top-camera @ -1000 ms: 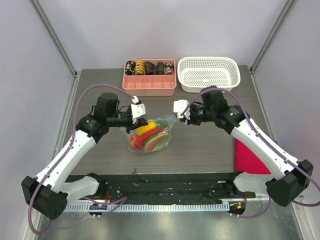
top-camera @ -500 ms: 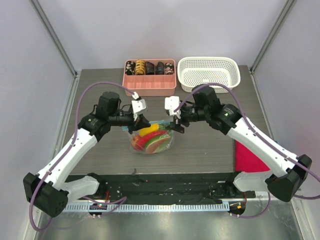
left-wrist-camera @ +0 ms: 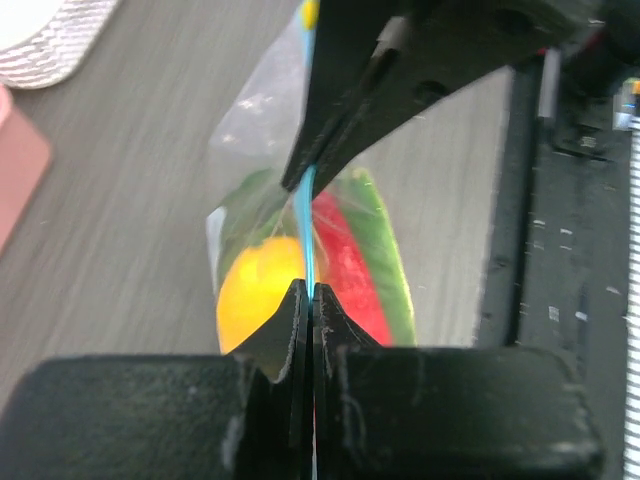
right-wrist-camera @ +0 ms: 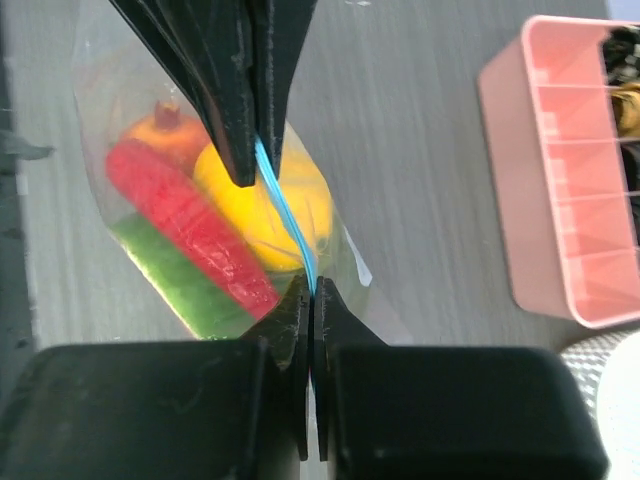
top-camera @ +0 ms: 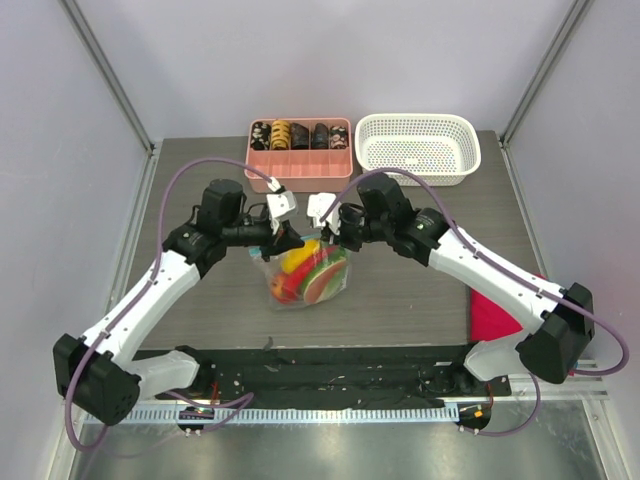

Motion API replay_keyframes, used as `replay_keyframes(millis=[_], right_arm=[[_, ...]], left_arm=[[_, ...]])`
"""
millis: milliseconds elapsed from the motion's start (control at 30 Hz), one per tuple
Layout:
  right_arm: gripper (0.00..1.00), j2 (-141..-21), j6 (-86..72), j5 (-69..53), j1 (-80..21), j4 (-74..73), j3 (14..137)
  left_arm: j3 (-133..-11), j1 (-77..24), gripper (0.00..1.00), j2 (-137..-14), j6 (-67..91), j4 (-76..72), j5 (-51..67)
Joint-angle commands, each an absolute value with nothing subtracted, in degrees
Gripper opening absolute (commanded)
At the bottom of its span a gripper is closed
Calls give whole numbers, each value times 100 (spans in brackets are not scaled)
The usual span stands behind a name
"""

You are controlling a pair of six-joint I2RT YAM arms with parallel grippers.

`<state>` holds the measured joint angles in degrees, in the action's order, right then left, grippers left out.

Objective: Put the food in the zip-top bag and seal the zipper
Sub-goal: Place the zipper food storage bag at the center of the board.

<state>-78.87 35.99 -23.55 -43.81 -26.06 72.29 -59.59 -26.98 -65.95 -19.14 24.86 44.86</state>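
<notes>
Zip-top bag (top-camera: 342,287) hangs under the two claws in the middle of the table, the food (top-camera: 303,274) already inside it: a yellow piece, red pieces and green leaf show through the clear plastic. Whether its bottom rests on the table or is lifted I cannot tell.

The left claw (left-wrist-camera: 308,291) is fully closed, its tips pinched on the light-blue zipper (left-wrist-camera: 308,232). The right claw (right-wrist-camera: 312,286) is closed in the same way on the same strip, a little further along it. Each wrist view shows the other claw's tips straight ahead and near, with only a short run of blue strip between them.

That strip is what matters for the next move. Its long axis runs from claw to claw, left to right across the table in the top view, and the bulk of the bag and its contents lie below that line, towards the arm bases. Neither arm is nearer; both are on it.

By my reading the filling is done and the sealing is far along, with the short stretch between the tips left to press. The pink compartment tray (top-camera: 300,180) and white lattice basket (top-camera: 417,147) sit well beyond both claws.
</notes>
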Motion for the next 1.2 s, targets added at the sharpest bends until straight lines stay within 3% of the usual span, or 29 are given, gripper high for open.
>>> replay_keyframes(millis=[0, 267, 600, 667, 700, 733, 767, 867, 900, 1000, 1167], right_arm=[[1, -7910, 3919, -1574, -4351, -1724, 7251], [1, -8446, 4983, -1423, -3674, -1221, 7858], [1, -7665, 4676, -1994, -4113, -2064, 6153], [1, -7585, 4553, -2074, -4236, -2197, 5889], [2, -7498, 4474, -2100, -4280, -2241, 5793], [5, -7445, 4448, -2153, -4306, -2276, 5644], [9, -7383, 4439, -2214, -4359, -2320, 5573], [30, -7120, 4333, -2443, -4421, -2390, 5414], [38, -7050, 4229, -2504, -4491, -2512, 5423], [45, -6865, 3895, -2680, -4780, -2855, 5545], [65, -6618, 2930, -2394, -4992, -3050, 5940]], left_arm=[[-6292, -2602, 0, -6907, -1977, 1486, 3737], [-7769, -2004, 0, -8111, -2135, 1898, 4129], [-6384, -2135, 1, -7991, -2127, 2540, 5001], [-6110, -2223, 15, -7779, -2118, 2636, 5010], [-5891, -2285, 37, -7517, -2066, 2645, 4966], [-5802, -2337, 48, -7393, -2031, 2663, 4896], [-5722, -2442, 66, -7226, -1952, 2680, 4809], [-5730, -2443, 88, -6690, -1758, 2829, 4466], [-5878, -2443, 91, -6462, -1723, 3021, 4213], [-6274, -2356, 100, -6215, -1784, 3653, 4078], [-6828, -2057, 100, -5941, -1337, 4420, 3562]])
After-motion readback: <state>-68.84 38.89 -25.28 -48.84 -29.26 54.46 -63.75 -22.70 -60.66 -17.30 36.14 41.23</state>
